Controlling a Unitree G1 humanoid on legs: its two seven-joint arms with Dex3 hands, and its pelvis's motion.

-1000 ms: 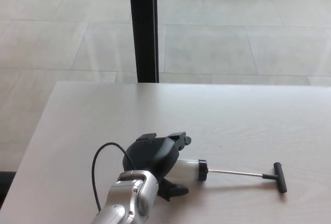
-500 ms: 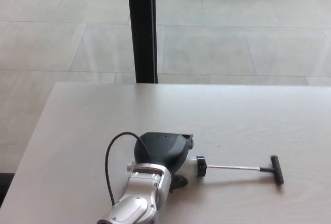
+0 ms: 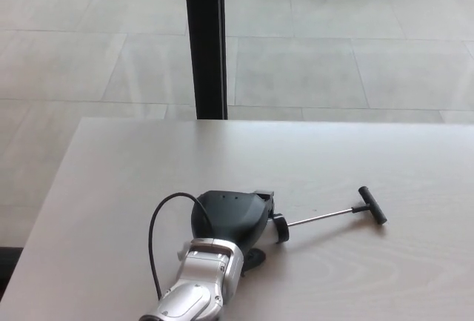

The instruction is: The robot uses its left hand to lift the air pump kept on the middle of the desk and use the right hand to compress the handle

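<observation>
Now the left hand (image 3: pixel 231 221) is gripping the air pump (image 3: pixel 296 221) w/ fingers wrapped round its body, which is mostly hidden under the hand. Pump is sitting near the middle of the desk (image 3: pixel 355 158), toward the near edge. Its thin rod is sticking out to the right and slightly far, ending in the black T-handle (image 3: pixel 372 204), which is angling up. A black cable (image 3: pixel 157 239) is looping off the silver forearm. Right hand isn't showing.
</observation>
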